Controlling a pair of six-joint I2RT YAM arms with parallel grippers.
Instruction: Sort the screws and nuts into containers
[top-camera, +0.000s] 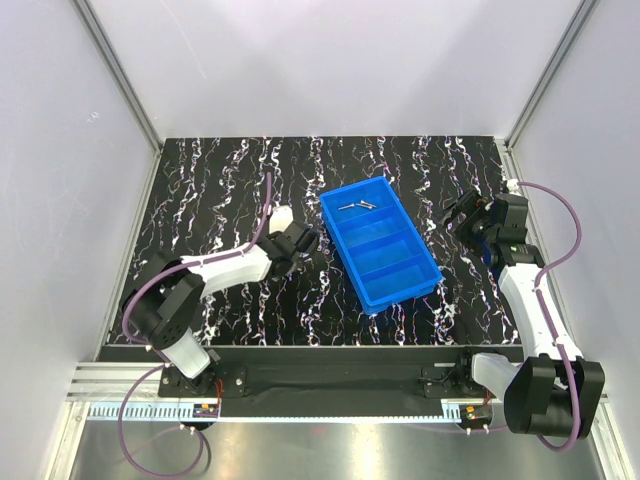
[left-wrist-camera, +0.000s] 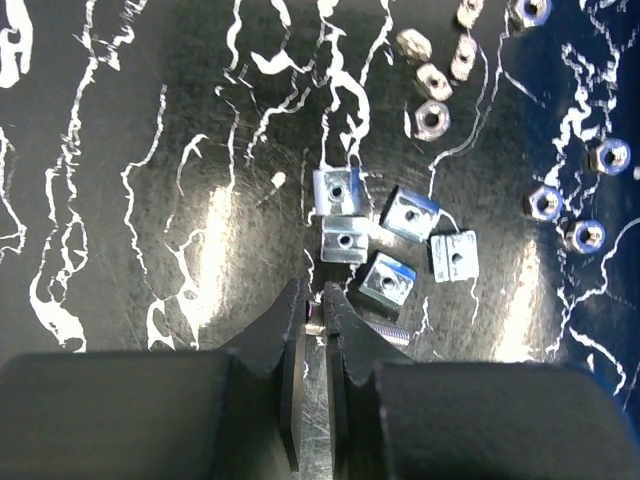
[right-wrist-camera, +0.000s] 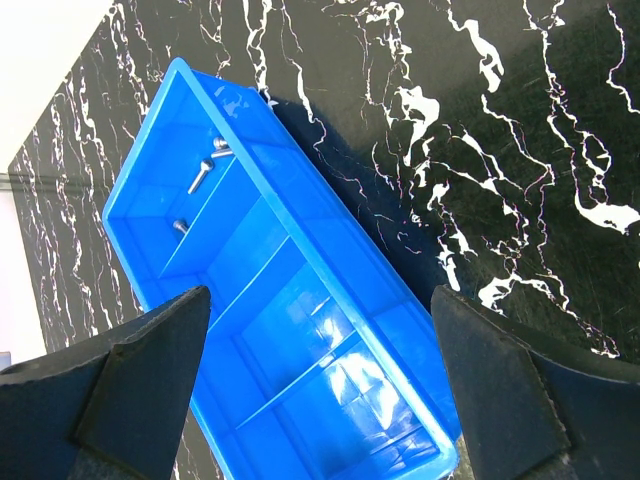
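Left gripper (left-wrist-camera: 320, 318) pinches a screw (left-wrist-camera: 388, 331), 6 o'clock of the square nuts (left-wrist-camera: 385, 278); right gripper (right-wrist-camera: 320, 305) spread wide above blue tray (right-wrist-camera: 300, 235).

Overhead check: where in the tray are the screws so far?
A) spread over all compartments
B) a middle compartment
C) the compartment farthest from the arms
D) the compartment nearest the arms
C: the screws lie together in the far-end compartment of the tray, at the top of the overhead view; the other compartments show none.
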